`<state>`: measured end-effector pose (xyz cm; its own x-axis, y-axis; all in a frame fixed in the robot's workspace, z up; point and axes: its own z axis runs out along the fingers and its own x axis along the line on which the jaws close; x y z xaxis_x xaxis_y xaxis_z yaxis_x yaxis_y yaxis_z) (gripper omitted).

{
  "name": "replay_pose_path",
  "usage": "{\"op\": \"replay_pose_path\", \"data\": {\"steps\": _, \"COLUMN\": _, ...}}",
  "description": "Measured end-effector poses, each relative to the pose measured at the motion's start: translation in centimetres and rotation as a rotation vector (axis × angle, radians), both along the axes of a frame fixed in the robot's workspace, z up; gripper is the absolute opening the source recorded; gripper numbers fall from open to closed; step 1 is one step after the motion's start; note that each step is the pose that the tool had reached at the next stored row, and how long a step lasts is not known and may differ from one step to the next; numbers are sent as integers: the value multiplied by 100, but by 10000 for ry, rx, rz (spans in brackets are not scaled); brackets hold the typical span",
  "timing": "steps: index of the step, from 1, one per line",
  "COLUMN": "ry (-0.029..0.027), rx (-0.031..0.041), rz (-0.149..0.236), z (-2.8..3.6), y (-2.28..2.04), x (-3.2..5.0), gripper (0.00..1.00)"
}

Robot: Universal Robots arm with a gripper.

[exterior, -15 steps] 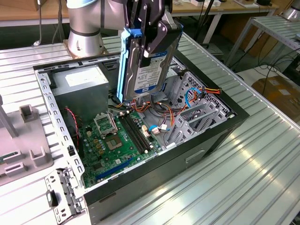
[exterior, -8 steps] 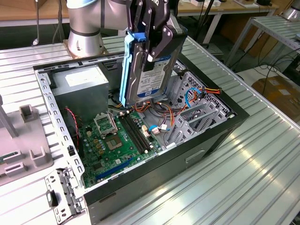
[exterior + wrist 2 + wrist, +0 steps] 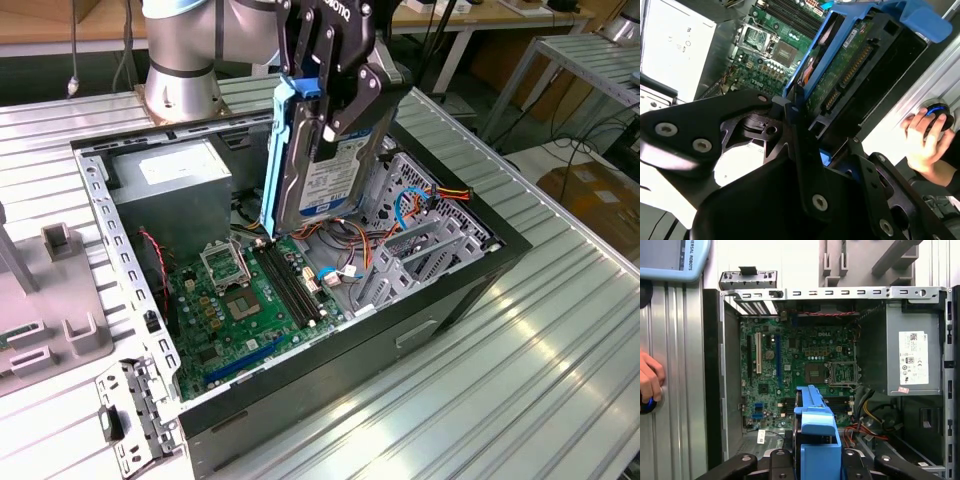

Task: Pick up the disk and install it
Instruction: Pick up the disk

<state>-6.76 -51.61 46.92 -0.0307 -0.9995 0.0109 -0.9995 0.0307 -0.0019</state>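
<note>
The gripper pinches the disk by its top end; it hangs upright over the open computer case, seemingly just beside the drive bay.

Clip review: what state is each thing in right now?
computer case: lying on its side, panel off, interior exposed
power supply: mounted inside the computer case
disk: held on edge above the computer case, not yet installed
gripper: shut on the disk's upper end
hand: resting on a round blue-lit knob
</note>
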Motion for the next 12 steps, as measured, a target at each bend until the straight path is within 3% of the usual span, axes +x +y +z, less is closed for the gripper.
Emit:
{"op": "replay_pose_path", "data": {"steps": 10, "ry": 0, "rx": 0, "rz": 0, "z": -1, "y": -102, "x": 0, "gripper": 36}}
{"op": "replay_pose_path", "data": {"steps": 12, "ry": 0, "rx": 1, "rz": 0, "z": -1, "y": -142, "x": 0, "gripper": 36}}
